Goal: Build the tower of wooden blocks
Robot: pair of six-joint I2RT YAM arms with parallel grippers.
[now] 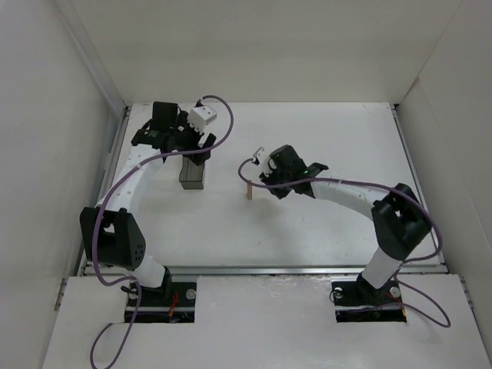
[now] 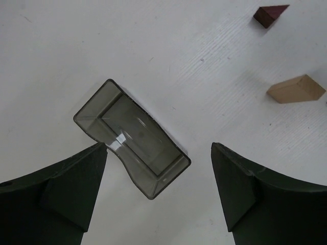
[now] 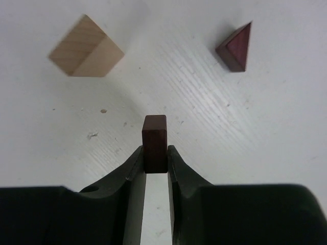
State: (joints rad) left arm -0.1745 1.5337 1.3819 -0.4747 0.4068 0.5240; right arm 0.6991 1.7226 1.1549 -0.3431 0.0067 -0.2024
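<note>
A small dark reddish-brown block (image 3: 155, 133) sits pinched between the tips of my right gripper (image 3: 155, 154), which is shut on it just above the table. Beyond it stand a light tan block (image 3: 87, 48) to the left and a dark reddish-brown triangular piece (image 3: 236, 47) to the right, both apart from the gripper. From the top view the tan block (image 1: 248, 191) stands upright just left of the right gripper (image 1: 257, 171). My left gripper (image 2: 159, 147) is open, hovering over the bin, nothing held. Its camera also catches the tan block (image 2: 296, 89) and the triangular piece (image 2: 270, 15).
A dark translucent rectangular bin (image 2: 132, 138) lies on the white table (image 1: 323, 146) under the left gripper, at the back left in the top view (image 1: 192, 175). White walls enclose the table on the left, the back and the right.
</note>
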